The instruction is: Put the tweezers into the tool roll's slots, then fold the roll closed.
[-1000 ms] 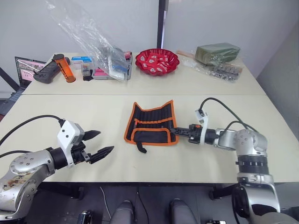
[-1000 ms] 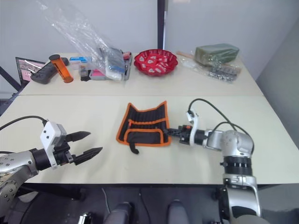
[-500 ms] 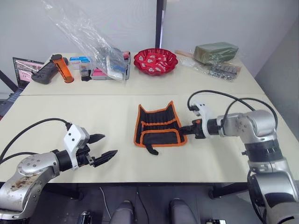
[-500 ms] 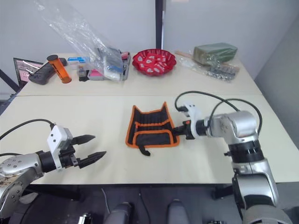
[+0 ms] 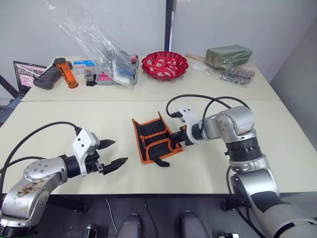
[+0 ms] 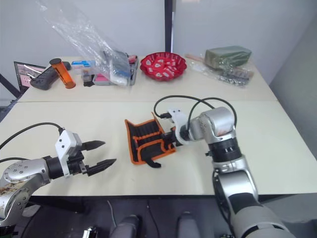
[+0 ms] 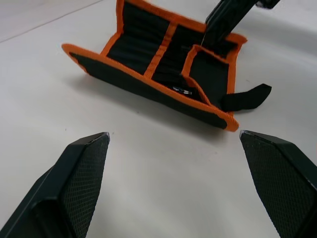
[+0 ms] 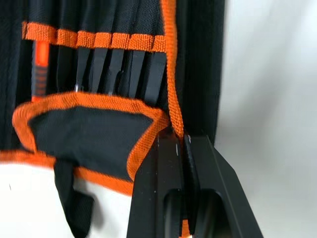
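My right pincer (image 8: pixel 184 148) pinches the tool roll (image 5: pixel 152 140)'s orange edge mid-bench to fold it; my left pincer (image 5: pixel 112 153) waits wide.

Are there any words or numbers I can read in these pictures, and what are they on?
None can be read.
The tool roll: no words or labels show on it.
The boxes at the back of the table: print too small to read.
The laptop screen at the far left: too blurred to read.
The orange bottle and the red bowl: no readable text.
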Action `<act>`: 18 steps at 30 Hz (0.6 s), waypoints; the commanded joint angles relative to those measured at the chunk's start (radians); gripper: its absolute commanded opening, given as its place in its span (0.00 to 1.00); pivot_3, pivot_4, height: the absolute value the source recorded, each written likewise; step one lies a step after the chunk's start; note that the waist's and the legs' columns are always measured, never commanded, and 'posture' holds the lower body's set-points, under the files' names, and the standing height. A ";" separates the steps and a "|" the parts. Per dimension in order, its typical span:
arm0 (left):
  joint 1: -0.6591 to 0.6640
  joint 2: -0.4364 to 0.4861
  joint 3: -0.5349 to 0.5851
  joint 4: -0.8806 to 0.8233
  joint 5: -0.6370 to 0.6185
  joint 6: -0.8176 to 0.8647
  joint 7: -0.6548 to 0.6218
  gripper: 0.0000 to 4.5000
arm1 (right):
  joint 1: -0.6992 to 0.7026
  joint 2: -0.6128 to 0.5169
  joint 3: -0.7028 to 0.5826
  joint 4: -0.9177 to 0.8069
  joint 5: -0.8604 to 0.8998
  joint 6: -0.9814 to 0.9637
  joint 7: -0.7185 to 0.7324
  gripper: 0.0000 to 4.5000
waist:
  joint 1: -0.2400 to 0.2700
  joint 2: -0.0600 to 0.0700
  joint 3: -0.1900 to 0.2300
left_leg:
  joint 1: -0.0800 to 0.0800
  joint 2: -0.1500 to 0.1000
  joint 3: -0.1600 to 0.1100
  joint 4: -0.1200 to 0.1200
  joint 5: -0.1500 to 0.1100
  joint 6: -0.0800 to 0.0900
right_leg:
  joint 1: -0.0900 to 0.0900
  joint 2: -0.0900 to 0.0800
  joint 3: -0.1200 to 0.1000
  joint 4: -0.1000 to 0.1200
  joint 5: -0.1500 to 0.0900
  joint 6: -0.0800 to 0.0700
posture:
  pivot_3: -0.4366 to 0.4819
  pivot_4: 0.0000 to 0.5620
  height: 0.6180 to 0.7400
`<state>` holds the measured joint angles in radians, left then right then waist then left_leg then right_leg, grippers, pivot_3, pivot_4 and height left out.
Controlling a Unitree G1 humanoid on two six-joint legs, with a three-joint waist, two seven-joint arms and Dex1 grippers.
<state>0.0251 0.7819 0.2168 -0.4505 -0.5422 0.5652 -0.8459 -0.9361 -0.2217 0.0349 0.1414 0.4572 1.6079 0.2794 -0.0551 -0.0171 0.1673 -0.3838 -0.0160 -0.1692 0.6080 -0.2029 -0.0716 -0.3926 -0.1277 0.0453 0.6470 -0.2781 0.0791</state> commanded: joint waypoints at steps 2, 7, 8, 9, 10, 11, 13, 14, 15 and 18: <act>-0.024 0.003 -0.005 -0.005 0.006 -0.025 -0.009 1.00 | 0.021 0.094 -0.081 0.024 -0.002 0.007 -0.135 0.00 | -0.013 0.000 0.000 | 0.001 0.000 0.000 0.000 0.000 0.000 | 0.000 0.000 0.000 0.001 0.000 0.000 | 0.48 0.27 1.00; -0.047 0.000 -0.021 -0.005 0.004 -0.018 -0.007 1.00 | 0.061 0.160 -0.108 0.008 0.003 0.007 -0.218 0.00 | -0.020 0.000 -0.001 | 0.006 0.001 0.000 -0.001 0.000 0.001 | 0.003 0.001 0.000 0.001 0.000 0.000 | 0.48 0.27 1.00; -0.049 0.001 -0.023 -0.004 0.004 -0.018 -0.007 1.00 | 0.063 0.161 -0.110 0.007 0.009 0.007 -0.224 0.00 | -0.021 0.000 -0.001 | 0.006 0.002 0.000 -0.002 0.000 0.001 | 0.003 0.002 0.000 0.001 0.000 0.000 | 0.48 0.27 1.00; -0.050 0.001 -0.023 -0.004 0.004 -0.018 -0.007 1.00 | 0.064 0.160 -0.111 0.005 0.016 0.007 -0.228 0.00 | -0.021 0.000 -0.001 | 0.007 0.003 0.001 -0.002 0.000 0.001 | 0.003 0.003 0.000 0.001 0.000 0.000 | 0.48 0.27 1.00; -0.052 0.001 -0.024 -0.002 0.004 -0.018 -0.007 1.00 | 0.063 0.156 -0.110 0.002 0.023 0.007 -0.229 0.00 | -0.020 0.000 -0.001 | 0.007 0.004 0.001 -0.001 0.000 0.001 | 0.004 0.004 0.000 0.001 0.000 0.000 | 0.48 0.27 1.00; -0.054 0.002 -0.025 0.000 0.004 -0.019 -0.008 1.00 | 0.058 0.150 -0.110 0.003 0.033 0.007 -0.228 0.00 | -0.020 0.000 -0.001 | 0.007 0.005 0.001 -0.001 0.000 0.001 | 0.003 0.005 0.000 0.001 0.000 -0.001 | 0.48 0.27 1.00; -0.056 0.002 -0.026 0.002 0.003 -0.019 -0.009 1.00 | 0.049 0.136 -0.113 0.004 0.056 0.007 -0.226 0.00 | -0.020 0.000 -0.001 | 0.007 0.007 0.001 -0.001 0.000 0.001 | 0.003 0.007 0.000 0.001 0.001 -0.001 | 0.48 0.27 1.00; -0.057 0.001 -0.027 0.003 0.003 -0.019 -0.009 1.00 | 0.044 0.126 -0.112 0.004 0.069 0.007 -0.223 0.00 | -0.019 0.001 -0.001 | 0.007 0.009 0.001 -0.001 0.000 0.001 | 0.003 0.008 0.000 0.001 0.001 -0.002 | 0.48 0.27 1.00; -0.060 0.000 -0.029 0.004 0.003 -0.019 -0.008 1.00 | 0.038 0.114 -0.110 0.004 0.081 0.007 -0.215 0.00 | -0.017 0.001 -0.001 | 0.006 0.010 0.002 -0.001 0.000 0.001 | 0.003 0.010 0.000 0.000 0.001 -0.002 | 0.48 0.27 1.00; -0.063 -0.001 -0.031 0.003 0.001 -0.017 -0.008 1.00 | 0.029 0.072 -0.096 0.003 0.132 0.007 -0.186 0.14 | -0.015 0.001 -0.001 | 0.005 0.015 0.002 -0.001 -0.001 0.002 | 0.001 0.015 0.000 0.000 0.002 -0.007 | 0.48 0.27 1.00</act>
<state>-0.0274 0.7814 0.1783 -0.4351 -0.5363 0.5653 -0.8478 -0.9002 -0.1341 -0.0756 0.1417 0.5598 1.6034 0.0803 -0.0706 -0.0161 0.1668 -0.3792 -0.0011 -0.1674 0.6064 -0.2043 -0.0687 -0.3917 -0.1125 0.0454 0.6468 -0.2762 0.0711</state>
